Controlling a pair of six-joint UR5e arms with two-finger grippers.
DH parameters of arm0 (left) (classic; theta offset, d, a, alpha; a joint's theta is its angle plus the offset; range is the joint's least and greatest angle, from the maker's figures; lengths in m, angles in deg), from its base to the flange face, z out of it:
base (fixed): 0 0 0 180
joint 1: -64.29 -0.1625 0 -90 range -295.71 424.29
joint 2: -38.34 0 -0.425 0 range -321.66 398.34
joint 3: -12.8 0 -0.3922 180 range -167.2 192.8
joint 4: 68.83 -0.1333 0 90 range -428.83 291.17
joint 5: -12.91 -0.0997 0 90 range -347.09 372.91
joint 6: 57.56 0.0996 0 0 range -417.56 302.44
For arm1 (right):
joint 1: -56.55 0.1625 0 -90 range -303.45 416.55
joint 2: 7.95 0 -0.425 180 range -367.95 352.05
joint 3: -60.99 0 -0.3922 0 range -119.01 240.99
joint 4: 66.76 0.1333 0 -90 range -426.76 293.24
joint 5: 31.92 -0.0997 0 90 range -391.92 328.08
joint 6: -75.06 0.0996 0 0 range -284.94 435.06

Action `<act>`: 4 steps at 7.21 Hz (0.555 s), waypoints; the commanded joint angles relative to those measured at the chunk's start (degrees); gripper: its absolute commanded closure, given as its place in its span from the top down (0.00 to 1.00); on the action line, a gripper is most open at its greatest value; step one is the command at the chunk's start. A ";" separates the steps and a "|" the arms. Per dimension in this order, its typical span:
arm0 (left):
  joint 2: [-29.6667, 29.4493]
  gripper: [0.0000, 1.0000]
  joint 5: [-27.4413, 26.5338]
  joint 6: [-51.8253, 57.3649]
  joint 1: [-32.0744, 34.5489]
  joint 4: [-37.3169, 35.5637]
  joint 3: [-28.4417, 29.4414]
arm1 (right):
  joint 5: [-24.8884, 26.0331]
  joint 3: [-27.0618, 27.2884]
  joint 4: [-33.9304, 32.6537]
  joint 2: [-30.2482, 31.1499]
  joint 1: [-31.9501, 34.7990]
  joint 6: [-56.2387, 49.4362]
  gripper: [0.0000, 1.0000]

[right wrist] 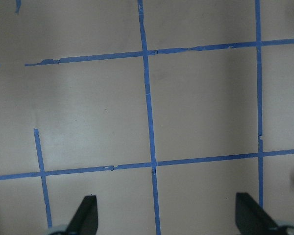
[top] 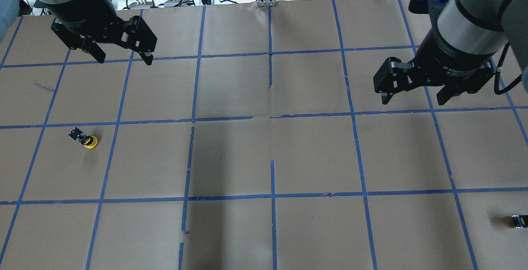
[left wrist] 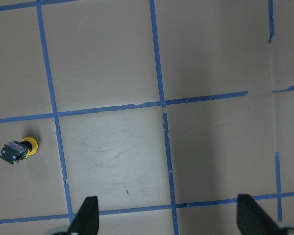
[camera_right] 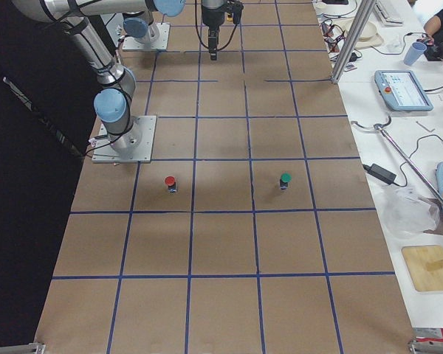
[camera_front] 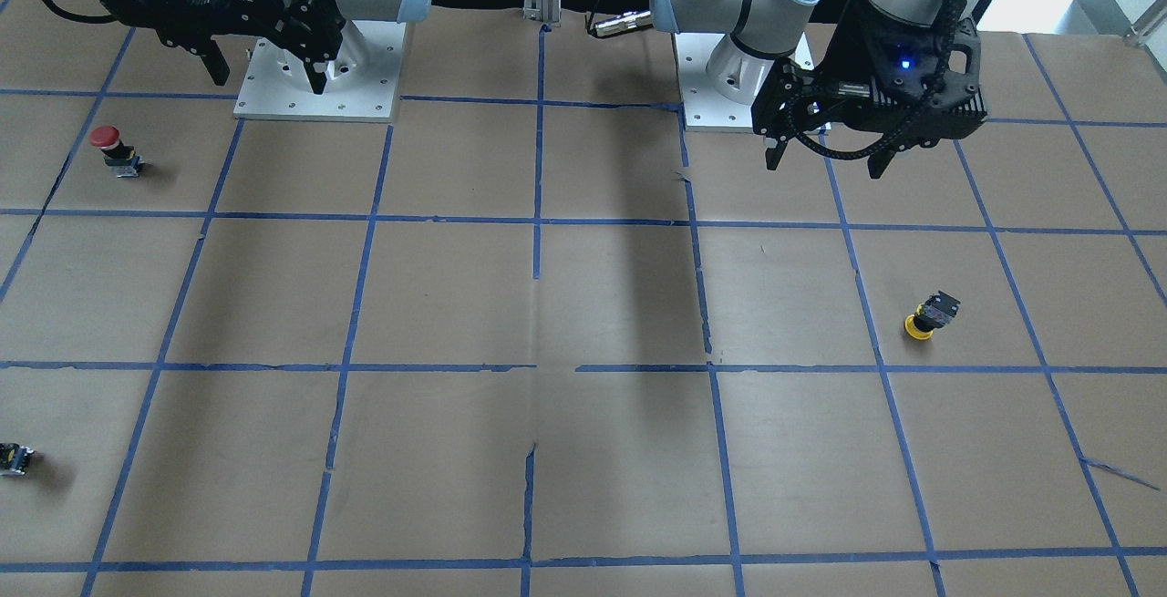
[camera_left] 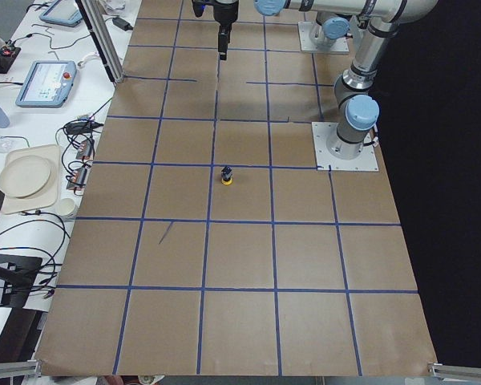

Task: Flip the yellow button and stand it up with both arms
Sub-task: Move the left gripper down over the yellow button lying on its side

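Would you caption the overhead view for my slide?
Open left gripper and right gripper hover; yellow button sits cap-down.

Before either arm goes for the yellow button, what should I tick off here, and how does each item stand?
1. The yellow button is located: ok, it is on the table on the left arm's side.
2. Button stands cap up: not ok, it appears to rest on its cap with the body uppermost.
3. The left gripper is open and empty: ok.
4. The right gripper is open and empty: ok.
5. Left gripper is lined up over the button: not ok, in the left wrist view the button sits far off to one side of the fingers.
6. The red button is well apart from the target: ok, it is on the right arm's side.
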 commanded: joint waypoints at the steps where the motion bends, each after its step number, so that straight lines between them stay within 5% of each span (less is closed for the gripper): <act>1: -1.14 1.00 0.11 -0.11 -0.01 0.92 1.66 | -0.26 0.00 -0.25 0.00 0.02 0.13 1.00; 4: -1.07 1.00 -0.24 1.10 -0.36 0.92 0.97 | -0.26 0.00 -0.25 -0.09 0.02 0.13 1.00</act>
